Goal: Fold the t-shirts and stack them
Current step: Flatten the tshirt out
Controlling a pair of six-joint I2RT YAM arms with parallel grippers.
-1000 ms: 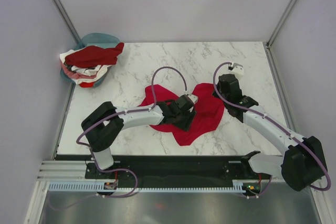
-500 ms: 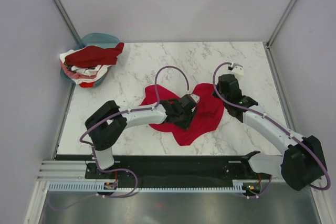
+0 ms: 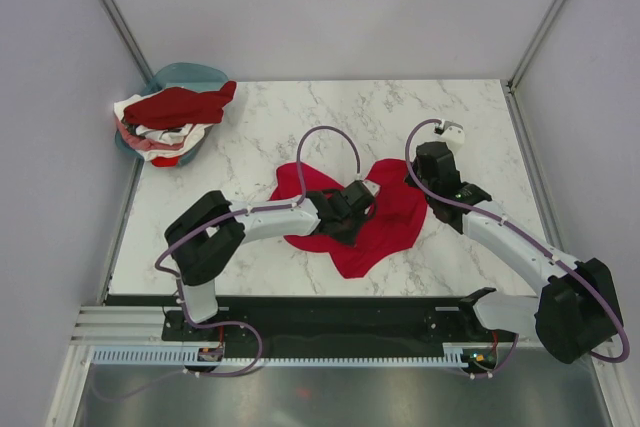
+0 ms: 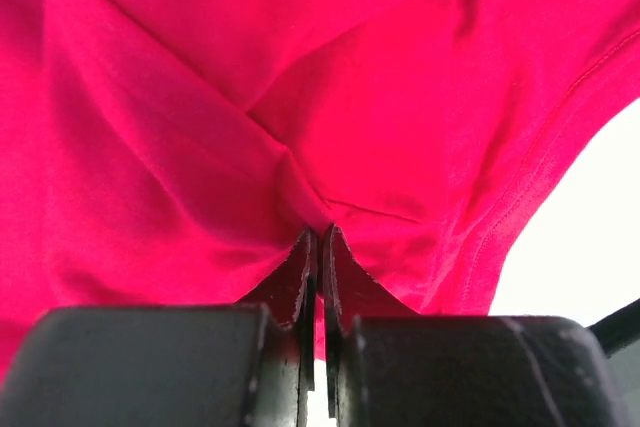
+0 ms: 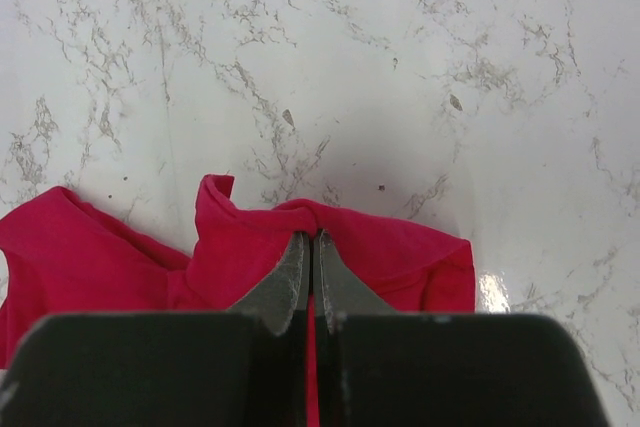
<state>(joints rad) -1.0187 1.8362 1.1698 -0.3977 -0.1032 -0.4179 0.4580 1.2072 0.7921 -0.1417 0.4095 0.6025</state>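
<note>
— Where is the crimson t-shirt [image 3: 395, 215]?
— Crumpled mid-table [image 3: 250, 137]. Left gripper [image 4: 320, 235] pinched tight on a fold; right gripper [image 5: 311, 240] closed, apparently nipping the far hem. Other t-shirts [image 3: 175, 110] heaped on the teal basin [image 3: 186, 74], far left.

Soft matt cloth t-shirt [image 4: 200, 97]; glossy, smooth marble-look table [image 5: 420, 47].

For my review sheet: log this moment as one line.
left claw: shut on crimson t-shirt | right claw: shut on same shirt's edge | other shirts: heaped on teal basin, far-left corner
</note>
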